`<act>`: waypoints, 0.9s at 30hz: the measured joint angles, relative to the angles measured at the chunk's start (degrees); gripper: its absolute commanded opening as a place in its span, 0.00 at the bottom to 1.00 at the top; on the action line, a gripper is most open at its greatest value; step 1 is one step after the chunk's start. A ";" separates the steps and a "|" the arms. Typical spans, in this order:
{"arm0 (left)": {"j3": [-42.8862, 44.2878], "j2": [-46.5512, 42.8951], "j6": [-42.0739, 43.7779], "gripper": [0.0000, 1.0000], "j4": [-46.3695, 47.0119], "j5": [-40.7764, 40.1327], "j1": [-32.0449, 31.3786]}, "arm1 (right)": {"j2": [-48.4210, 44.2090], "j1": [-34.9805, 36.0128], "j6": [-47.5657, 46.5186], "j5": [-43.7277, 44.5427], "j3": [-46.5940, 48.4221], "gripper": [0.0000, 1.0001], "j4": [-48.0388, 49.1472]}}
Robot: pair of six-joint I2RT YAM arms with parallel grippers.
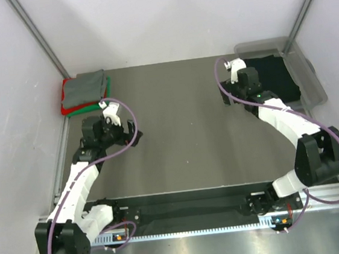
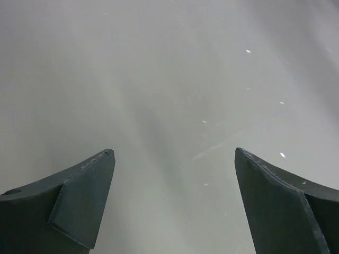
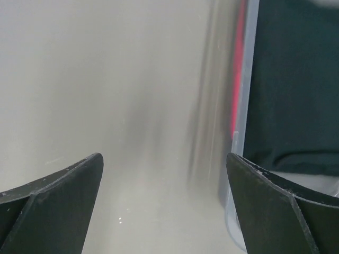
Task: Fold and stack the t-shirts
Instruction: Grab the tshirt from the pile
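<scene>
Soft folded tees point(image 1: 84, 91), black tee point(image 1: 278, 78) in clear bin point(image 1: 310, 80), left end effector point(image 2: 174, 153), right end effector point(image 3: 164, 156), both apart

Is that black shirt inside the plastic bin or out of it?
Inside: the black t-shirt lies within the walls of the clear bin.

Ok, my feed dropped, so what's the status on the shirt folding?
Left jaws open, empty, over table. Right jaws open, empty, beside clear bin. Black t-shirt in bin; folded stack far left. Nothing in the way.
</scene>
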 measured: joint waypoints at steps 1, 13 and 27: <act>-1.25 -0.70 -0.55 0.99 0.79 0.66 -0.04 | 1.33 -0.85 1.29 -0.20 1.14 1.00 -1.29; 7.06 12.83 16.50 0.86 -4.79 3.65 -0.24 | 20.50 -24.20 2.60 -18.23 22.08 0.77 -11.10; 3.41 11.43 20.74 0.80 -7.06 2.56 -0.13 | 29.90 -25.81 0.61 -22.32 23.47 0.55 -11.10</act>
